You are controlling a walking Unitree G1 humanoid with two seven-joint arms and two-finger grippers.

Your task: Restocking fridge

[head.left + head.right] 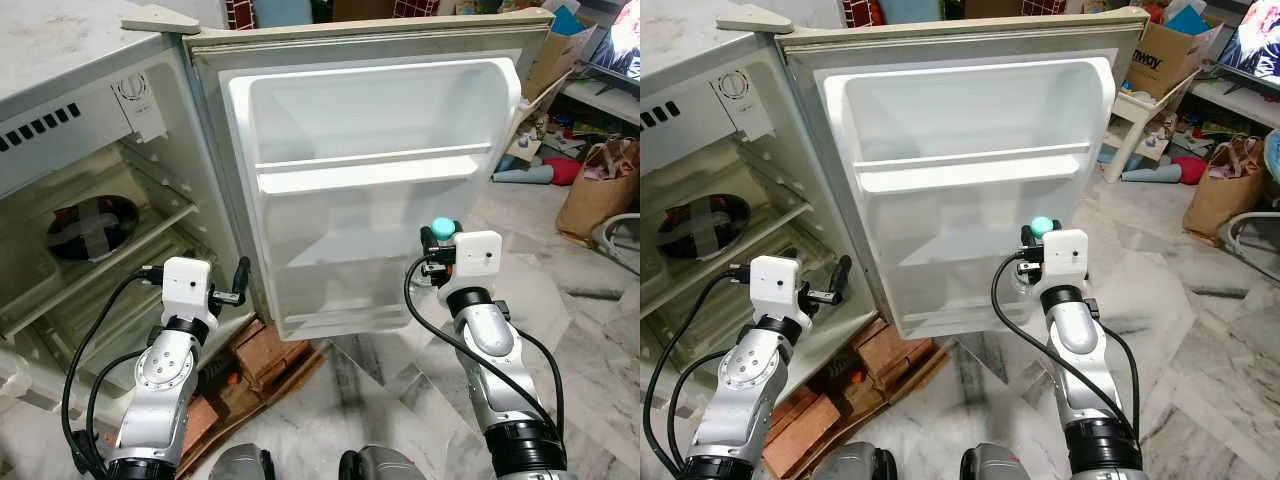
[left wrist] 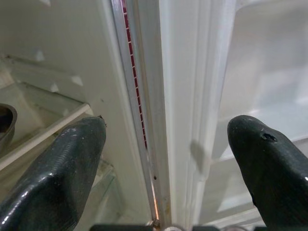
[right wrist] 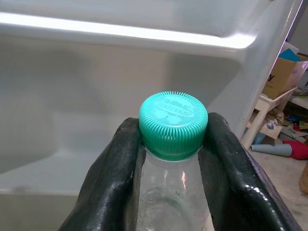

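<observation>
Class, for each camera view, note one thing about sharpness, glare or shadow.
Left eye view: bright glare whitens the fridge door. Left wrist view: left gripper fingers blurred, close to the lens. Right wrist view: bottle cap sharp, glare streak above, right gripper fingers glossy.

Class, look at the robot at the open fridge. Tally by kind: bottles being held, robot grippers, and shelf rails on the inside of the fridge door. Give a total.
Clear bottle with a green cap: 1
Grippers: 2, left gripper and right gripper
Door shelf rails: 2, upper rail and bottom rail
Total: 5
</observation>
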